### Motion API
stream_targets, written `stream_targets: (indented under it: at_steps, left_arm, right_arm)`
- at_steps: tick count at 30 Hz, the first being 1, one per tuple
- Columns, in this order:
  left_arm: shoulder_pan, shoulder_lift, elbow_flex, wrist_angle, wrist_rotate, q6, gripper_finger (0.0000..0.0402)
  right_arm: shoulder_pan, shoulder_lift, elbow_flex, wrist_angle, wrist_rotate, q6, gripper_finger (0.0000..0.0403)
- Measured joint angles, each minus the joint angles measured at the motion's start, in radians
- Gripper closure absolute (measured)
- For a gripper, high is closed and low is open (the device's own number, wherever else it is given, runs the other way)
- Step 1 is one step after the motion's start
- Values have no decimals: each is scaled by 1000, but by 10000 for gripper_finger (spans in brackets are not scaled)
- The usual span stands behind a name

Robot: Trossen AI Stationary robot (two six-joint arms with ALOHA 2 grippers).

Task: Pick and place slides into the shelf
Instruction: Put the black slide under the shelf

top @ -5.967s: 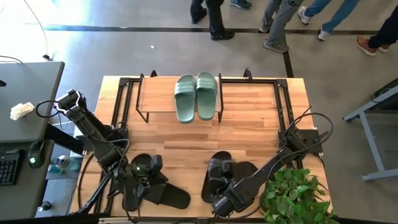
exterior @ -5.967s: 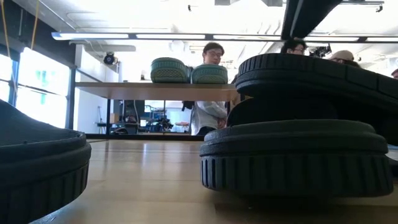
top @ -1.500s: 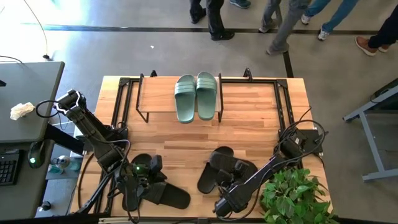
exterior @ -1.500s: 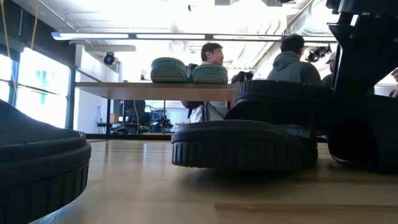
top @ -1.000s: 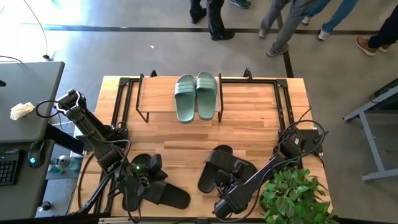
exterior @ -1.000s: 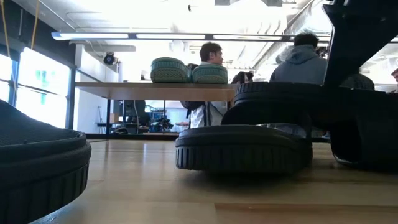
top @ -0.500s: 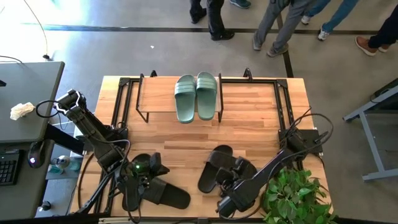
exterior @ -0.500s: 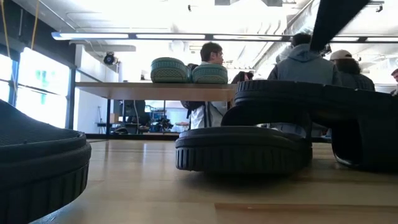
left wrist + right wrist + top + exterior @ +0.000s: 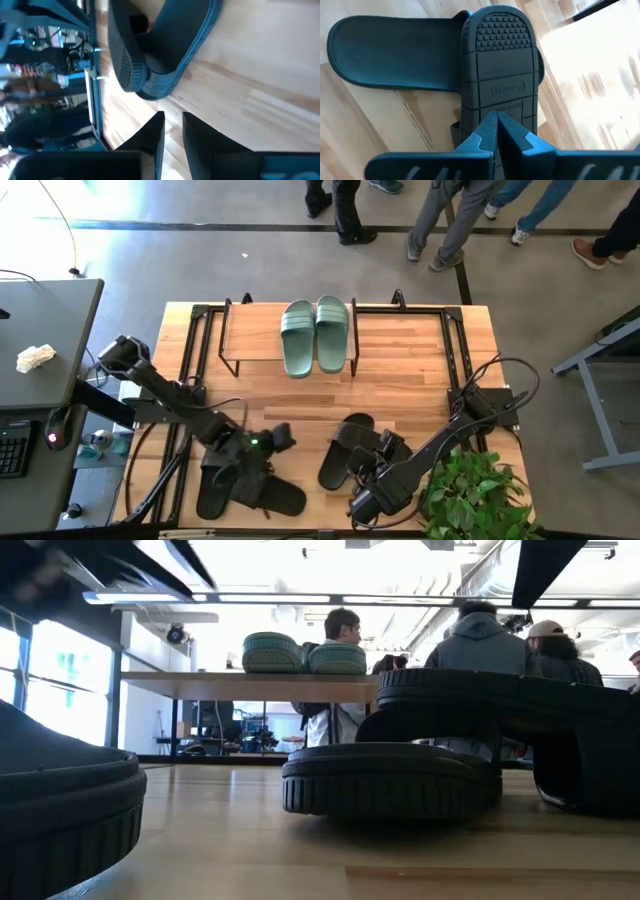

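The sage-green pair of rubber slide sandals (image 9: 317, 336) already sits on the low shelf (image 9: 252, 332) with its light wooden plank top and thin black metal legs, toward the plank's right end, so one pair of three looks placed and the two black pairs remain on the wooden surface (image 9: 400, 380). By that count the task seems about a third done. One black pair of rubber slides (image 9: 245, 485) lies near the front left of the surface; the other black pair (image 9: 362, 450) lies near the front right, one sandal turned sole-up across its mate, as the right wrist view shows (image 9: 502, 75). The left end effector (image 9: 272, 440) hangs just above and beyond the left black pair, toward the middle of the surface; its fingers (image 9: 155, 135) stand slightly parted with bare wood showing between them, holding nothing, and a black slide (image 9: 155, 45) lies ahead of them, apart from the tips. The right end effector (image 9: 372, 476) sits at the near edge of the right black pair with its fingers (image 9: 487, 131) pressed together, the tips lying over the ribbed sole of the overturned slide; they appear to grip nothing, though whether they touch the sole I cannot tell.
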Motion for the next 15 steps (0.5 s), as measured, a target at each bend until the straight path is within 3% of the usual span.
stream_targets:
  at_steps: [4,9,15]
  left_arm:
    - [55,78,0,116,-1,117,306]
    - [101,166,0,309,-1,308,253]
    - [145,262,1,479,53,524,224]
  right_arm:
    - [2,0,0,-4,0,-3,394]
    - [3,0,0,-11,35,-3,349]
    - [3,0,0,-12,56,-24,305]
